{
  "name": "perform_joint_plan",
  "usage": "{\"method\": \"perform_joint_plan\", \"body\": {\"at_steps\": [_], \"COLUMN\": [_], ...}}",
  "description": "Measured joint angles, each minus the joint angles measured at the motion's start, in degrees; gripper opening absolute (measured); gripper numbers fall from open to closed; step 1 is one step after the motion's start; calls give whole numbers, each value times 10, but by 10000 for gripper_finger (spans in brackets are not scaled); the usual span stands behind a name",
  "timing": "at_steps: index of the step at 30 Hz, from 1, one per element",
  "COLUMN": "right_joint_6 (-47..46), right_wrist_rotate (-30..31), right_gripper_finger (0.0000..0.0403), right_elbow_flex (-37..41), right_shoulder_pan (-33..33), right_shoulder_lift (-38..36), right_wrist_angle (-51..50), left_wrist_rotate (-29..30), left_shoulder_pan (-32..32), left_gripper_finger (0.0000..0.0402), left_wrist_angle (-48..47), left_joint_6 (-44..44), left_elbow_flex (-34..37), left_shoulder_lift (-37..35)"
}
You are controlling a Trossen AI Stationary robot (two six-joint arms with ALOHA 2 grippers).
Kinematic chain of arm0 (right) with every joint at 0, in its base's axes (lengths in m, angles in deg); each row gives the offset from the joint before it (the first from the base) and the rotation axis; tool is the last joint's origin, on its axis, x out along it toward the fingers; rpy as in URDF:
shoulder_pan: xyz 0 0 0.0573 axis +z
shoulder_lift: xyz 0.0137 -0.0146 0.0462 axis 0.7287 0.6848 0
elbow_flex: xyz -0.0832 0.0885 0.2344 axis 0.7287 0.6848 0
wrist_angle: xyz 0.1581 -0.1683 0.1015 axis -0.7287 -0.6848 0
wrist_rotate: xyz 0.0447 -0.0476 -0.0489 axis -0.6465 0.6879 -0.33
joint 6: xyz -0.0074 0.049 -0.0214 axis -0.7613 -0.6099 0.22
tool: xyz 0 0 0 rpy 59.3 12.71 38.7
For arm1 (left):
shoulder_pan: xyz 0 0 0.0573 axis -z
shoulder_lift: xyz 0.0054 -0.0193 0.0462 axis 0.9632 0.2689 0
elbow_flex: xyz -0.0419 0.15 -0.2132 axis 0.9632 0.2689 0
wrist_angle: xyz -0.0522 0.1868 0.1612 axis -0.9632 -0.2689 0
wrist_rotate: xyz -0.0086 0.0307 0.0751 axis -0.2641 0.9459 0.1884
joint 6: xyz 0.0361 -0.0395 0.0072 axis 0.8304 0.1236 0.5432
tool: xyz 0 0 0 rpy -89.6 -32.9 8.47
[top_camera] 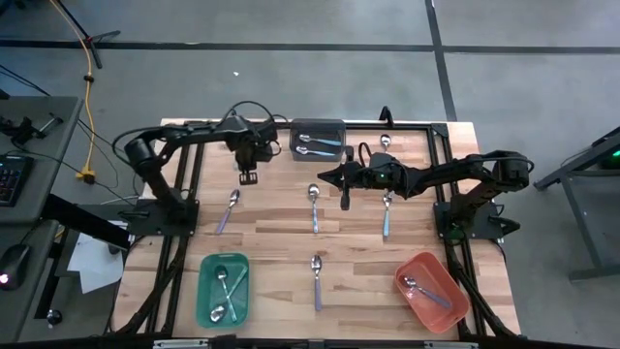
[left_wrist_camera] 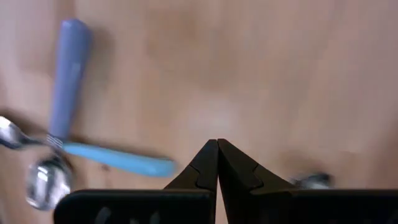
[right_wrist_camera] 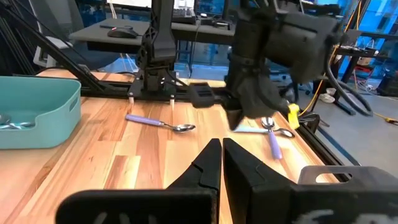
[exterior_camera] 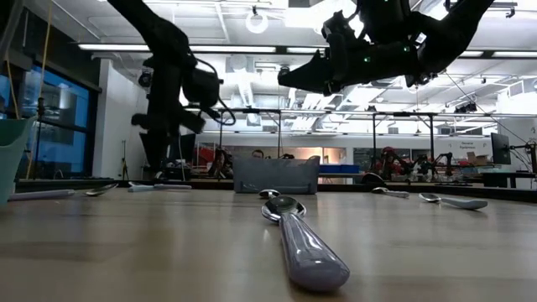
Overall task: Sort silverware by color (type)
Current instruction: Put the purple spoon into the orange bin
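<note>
Left hand: the left hand (top_camera: 248,177) is hanging over the desk (top_camera: 281,242) near the dark grey bin (top_camera: 318,138), fingers pressed together, gripping nothing.
Right hand: the right hand (top_camera: 343,201) is hovering mid-desk beside a lone spoon (top_camera: 314,206), fingers likewise meeting, carrying nothing.
Loose silverware: a lavender spoon (top_camera: 229,209) is lying just beside the left hand; several more spoons (top_camera: 316,279) and (top_camera: 387,215) are resting apart on the wood.
Sorted silverware: spoons are sitting in the green bin (top_camera: 206,291), the red bin (top_camera: 441,291) and the grey one.
Left wrist view: two crossed spoons (left_wrist_camera: 68,134), blue and lavender, are lying near the fingertips (left_wrist_camera: 205,163).
</note>
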Motion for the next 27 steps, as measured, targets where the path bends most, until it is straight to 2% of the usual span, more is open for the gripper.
{"method": "perform_joint_plan", "body": {"at_steps": [4,9,18,27], "right_joint_6": [0,0,2,5], "right_wrist_rotate": [0,0,0,0], "right_gripper_finger": [0,0,0,0], "right_elbow_flex": [0,0,0,0], "right_shoulder_pan": [0,0,0,0], "right_shoulder_lift": [0,0,0,0], "right_wrist_angle": [-6,-8,-12,-14], "left_wrist_rotate": [41,73,74,143], "left_shoulder_pan": [-2,-7,-29,-31], "left_gripper_finger": [7,37,129,180], "left_wrist_angle": [6,39,76,106], "left_joint_6": [63,123,134,149], "left_elbow_flex": [-19,-41,-53,-53], "left_shoulder_lift": [19,27,75,94]}}
